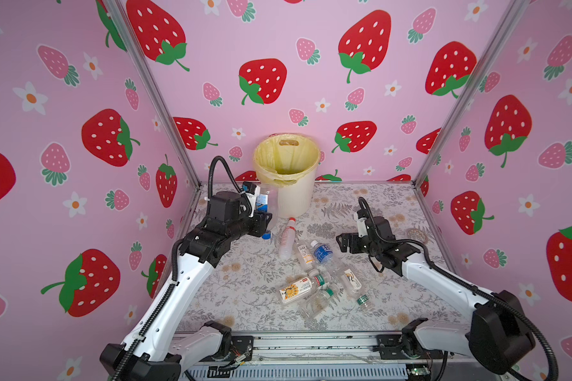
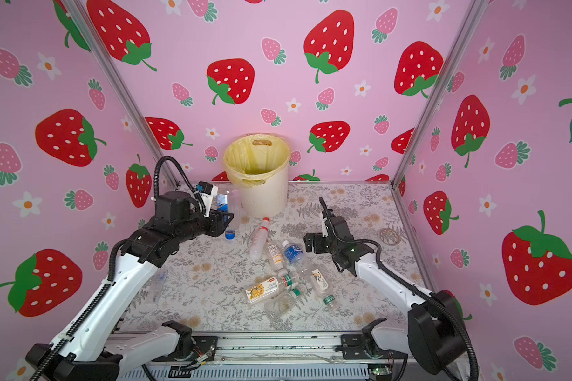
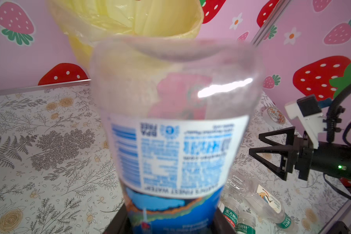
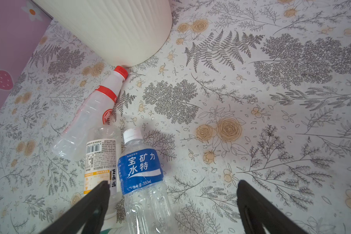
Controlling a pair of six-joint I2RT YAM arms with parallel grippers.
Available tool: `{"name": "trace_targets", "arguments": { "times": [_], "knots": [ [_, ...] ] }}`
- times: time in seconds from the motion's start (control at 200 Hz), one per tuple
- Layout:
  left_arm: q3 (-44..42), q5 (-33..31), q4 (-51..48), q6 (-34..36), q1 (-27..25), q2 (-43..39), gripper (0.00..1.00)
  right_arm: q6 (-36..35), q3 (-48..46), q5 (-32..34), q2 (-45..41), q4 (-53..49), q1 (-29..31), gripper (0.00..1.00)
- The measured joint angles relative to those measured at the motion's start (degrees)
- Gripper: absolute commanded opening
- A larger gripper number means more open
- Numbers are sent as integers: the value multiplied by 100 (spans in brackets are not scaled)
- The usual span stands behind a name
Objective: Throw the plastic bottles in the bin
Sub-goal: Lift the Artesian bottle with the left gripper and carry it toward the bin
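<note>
Here, your worktop carries the bin upright at its far edge, and the loose plastic bottles lie scattered in front of it around the middle. Your left gripper has its fingers clamped on a clear blue-labelled bottle, cap down, aloft just beside the bin's wall. Your right gripper hangs over the loose bottles, fingers spread wide and holding nothing.
</note>
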Motion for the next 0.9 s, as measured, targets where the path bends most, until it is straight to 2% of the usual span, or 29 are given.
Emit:
{"name": "trace_targets", "arguments": {
  "times": [0.175, 0.43, 0.6, 0.895],
  "knots": [
    [-490, 223, 468, -234, 348, -323, 33, 61, 138, 7, 190, 81, -2, 99],
    [-1539, 343, 1130, -680, 433, -1110, 33, 61, 170, 7, 308, 136, -2, 99],
    [-2199, 162, 1460, -970, 457, -1679, 33, 61, 168, 9, 304, 138, -4, 99],
    [-2378, -2, 1596, -1113, 479, -1777, 34, 39, 162, 26, 247, 138, -59, 99]
  ]
}}
